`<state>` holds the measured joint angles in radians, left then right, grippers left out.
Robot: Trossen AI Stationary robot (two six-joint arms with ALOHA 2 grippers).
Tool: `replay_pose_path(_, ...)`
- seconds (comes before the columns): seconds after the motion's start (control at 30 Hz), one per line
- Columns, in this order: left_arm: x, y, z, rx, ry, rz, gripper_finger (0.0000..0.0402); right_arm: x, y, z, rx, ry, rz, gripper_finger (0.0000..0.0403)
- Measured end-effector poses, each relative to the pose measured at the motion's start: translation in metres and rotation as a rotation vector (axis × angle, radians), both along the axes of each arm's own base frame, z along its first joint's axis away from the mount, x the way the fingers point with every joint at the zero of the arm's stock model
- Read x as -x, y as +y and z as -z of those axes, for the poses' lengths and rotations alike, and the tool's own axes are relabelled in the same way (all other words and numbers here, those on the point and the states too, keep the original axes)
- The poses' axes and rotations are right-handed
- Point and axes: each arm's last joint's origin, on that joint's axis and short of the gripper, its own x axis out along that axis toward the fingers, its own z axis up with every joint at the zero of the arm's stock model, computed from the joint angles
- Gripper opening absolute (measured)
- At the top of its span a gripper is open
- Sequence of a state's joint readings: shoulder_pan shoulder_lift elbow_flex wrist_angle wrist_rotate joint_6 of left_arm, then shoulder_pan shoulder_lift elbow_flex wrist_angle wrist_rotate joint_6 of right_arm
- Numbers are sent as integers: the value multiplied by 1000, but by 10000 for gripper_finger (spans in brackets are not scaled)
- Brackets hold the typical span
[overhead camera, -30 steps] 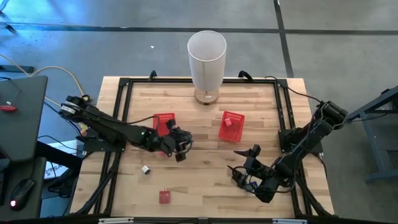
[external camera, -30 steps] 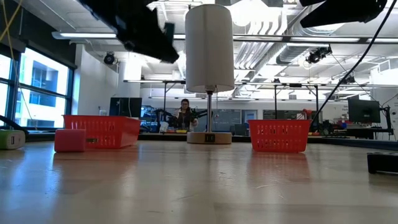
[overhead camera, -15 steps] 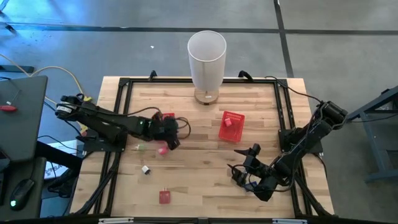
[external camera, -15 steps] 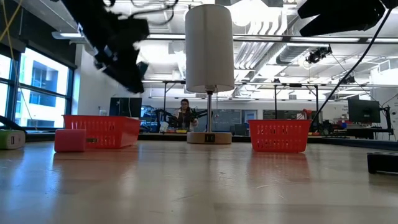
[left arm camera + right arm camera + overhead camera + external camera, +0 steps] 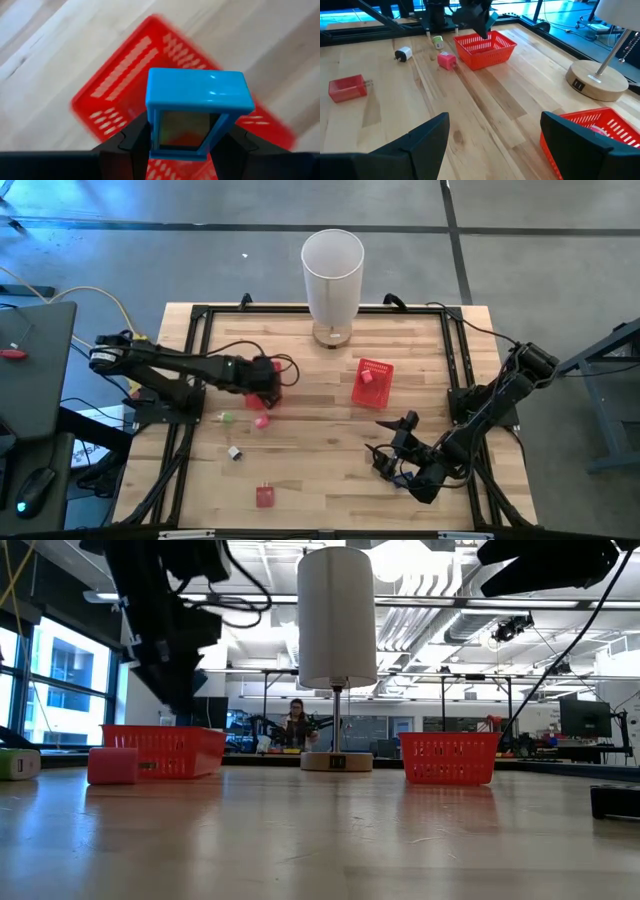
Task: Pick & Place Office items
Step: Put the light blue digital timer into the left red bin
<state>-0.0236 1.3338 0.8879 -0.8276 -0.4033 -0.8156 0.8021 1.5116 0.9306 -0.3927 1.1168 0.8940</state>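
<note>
My left gripper [image 5: 268,380] hangs over the left red mesh basket [image 5: 257,370], shut on a blue box-shaped item [image 5: 197,107]; the basket [image 5: 125,85] shows right below it. On the table near that basket lie a pink item [image 5: 261,421], a green one [image 5: 226,417], a white one [image 5: 233,452] and a red one [image 5: 264,496]. The right basket [image 5: 372,383] holds a small red item [image 5: 367,377]. My right gripper [image 5: 388,445] waits open near the table's right front, with nothing between its fingers [image 5: 430,137]. My left gripper pinches the blue item between its two fingers [image 5: 135,145], on its two side faces near the end toward the wrist [image 5: 156,142]. The fingers slant steeply down from above. The item sticks out past the fingertips, lifted clear above the basket.
A tall white cylinder lamp [image 5: 332,275] on a round wooden base [image 5: 597,80] stands at the table's far middle. A black frame [image 5: 200,320] runs round the tabletop. Bare wood lies between the two baskets and toward the near edge.
My left gripper has carried the blue item toward the table's far edge and a little left, from beside the left basket to over it. It has tipped downward and rolled. The pink and green items it covered now show. My right arm has kept still.
</note>
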Motion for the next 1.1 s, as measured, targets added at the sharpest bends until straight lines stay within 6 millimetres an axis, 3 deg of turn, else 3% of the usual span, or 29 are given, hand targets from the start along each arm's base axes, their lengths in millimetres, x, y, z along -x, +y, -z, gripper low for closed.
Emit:
replay_pose_path(0.33, 3, 20, 2, 62, 29, -70, 153, 0, 0, 0, -2, 3, -3, 301)
replay_pose_path(0.7, 2, 23, 4, 99, 54, -4, 153, 0, 0, 0, -6, 15, -14, 301)
replay_pose_path(1.1, -15, 26, 32, 117, 143, 28, 153, 0, 1, 1, -23, 32, -31, 301)
